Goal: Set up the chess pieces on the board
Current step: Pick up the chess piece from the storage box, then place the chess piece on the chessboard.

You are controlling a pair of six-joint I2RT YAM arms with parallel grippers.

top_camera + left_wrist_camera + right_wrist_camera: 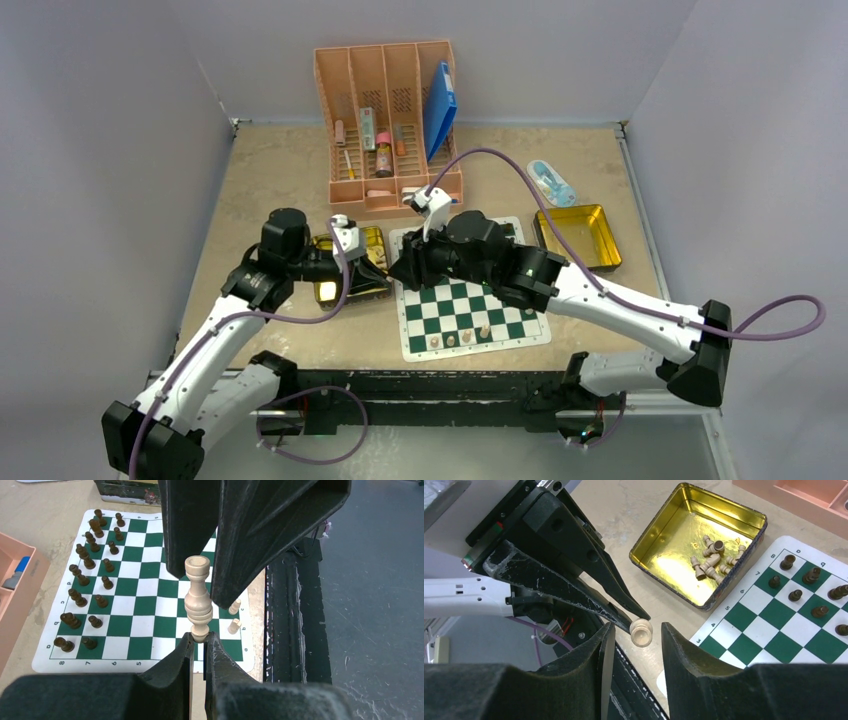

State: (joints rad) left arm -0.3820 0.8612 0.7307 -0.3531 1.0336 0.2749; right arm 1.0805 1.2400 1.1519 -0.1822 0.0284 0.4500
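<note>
- Left gripper (pixel 199 642) is clamped on the foot of a slim pale tan turned-wood chess piece (pixel 198 600), held in the air in the lower centre of the left wrist view, over the edge of the flat green-and-white checkered board (pixel 145 605).
- Right gripper (pixel 638 627) has its jaws apart, one on either side of the piece's head, with a gap on both sides.
- Dark brown wooden chessmen (pixel 75 570) fill two rows along the board's left edge, so that side looks finished.
- Only a few pale chessmen (pixel 234 626) stand at the right edge. More lie heaped in a shiny gold rectangular tin (pixel 663 550), so most of the pale side is left.
- The held piece's long axis runs straight up the frame, foot at the bottom and head at the top.
</note>
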